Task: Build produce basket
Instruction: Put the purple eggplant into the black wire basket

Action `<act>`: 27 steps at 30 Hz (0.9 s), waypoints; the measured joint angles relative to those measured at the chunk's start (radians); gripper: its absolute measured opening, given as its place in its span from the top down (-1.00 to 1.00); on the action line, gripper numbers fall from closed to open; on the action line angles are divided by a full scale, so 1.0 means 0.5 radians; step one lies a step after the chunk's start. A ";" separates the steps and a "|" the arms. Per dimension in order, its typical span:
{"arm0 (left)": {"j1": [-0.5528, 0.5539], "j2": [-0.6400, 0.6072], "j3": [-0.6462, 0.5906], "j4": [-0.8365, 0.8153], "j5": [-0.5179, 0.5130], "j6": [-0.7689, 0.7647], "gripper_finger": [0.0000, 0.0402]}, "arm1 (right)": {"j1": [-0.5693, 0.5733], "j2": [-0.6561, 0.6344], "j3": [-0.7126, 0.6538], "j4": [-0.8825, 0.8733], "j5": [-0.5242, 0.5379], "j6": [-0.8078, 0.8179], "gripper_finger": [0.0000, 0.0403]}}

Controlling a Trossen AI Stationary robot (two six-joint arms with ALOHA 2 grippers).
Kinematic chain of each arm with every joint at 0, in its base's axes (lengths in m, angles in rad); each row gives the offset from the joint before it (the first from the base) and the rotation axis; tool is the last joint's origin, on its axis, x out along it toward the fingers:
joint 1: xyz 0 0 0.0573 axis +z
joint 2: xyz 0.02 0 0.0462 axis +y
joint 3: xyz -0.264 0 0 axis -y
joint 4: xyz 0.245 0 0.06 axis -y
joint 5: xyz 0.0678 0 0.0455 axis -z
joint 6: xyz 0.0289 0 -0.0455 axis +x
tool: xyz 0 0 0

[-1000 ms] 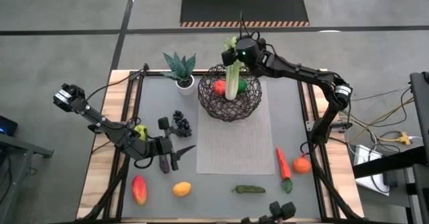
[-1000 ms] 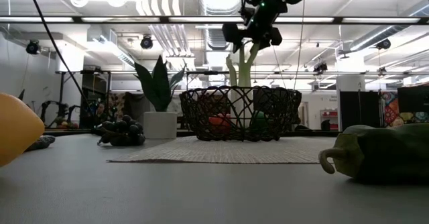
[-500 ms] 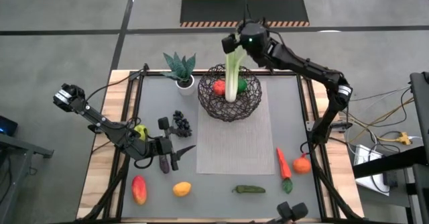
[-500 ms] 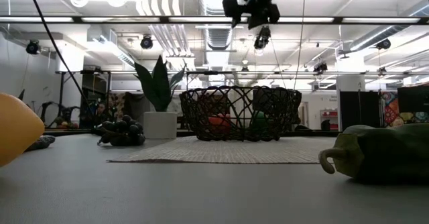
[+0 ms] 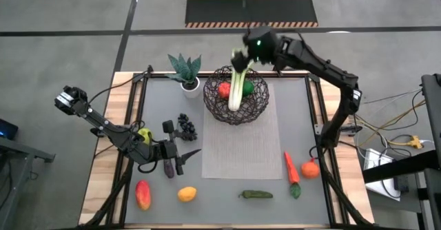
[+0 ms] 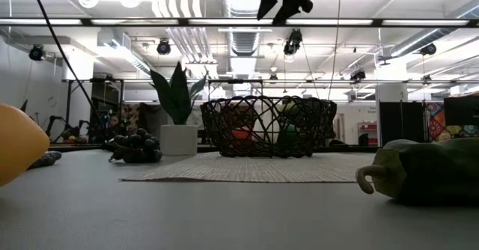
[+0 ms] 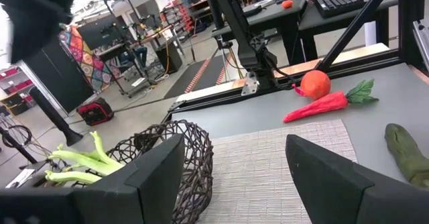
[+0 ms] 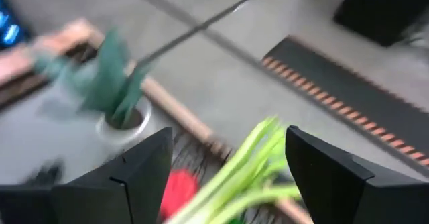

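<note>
Above the basket (image 5: 236, 96), the right gripper (image 5: 242, 53) hangs open and empty, clear of the leek (image 5: 238, 89).

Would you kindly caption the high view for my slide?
Right gripper above the basket, leek resting inside.

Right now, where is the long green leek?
In the high view the leek lies in the basket at the table's far middle, leaning over the rim beside a red fruit, with the right gripper open above it.
</note>
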 joint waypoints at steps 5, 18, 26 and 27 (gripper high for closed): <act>0.000 0.001 -0.026 0.001 0.001 -0.057 -0.21 | 0.264 -0.007 -0.097 -0.272 -0.028 0.033 -0.24; -0.001 0.004 -0.041 0.002 0.006 -0.320 -0.21 | 1.061 -0.065 -0.653 -0.149 -0.029 0.086 -0.12; -0.003 0.020 -0.133 -0.018 0.021 -0.809 -0.21 | 1.457 -0.077 -1.004 0.110 -0.028 0.114 -0.12; -0.003 0.030 -0.149 -0.018 0.021 -0.870 -0.21 | 1.495 -0.077 -1.045 0.157 -0.028 0.108 -0.12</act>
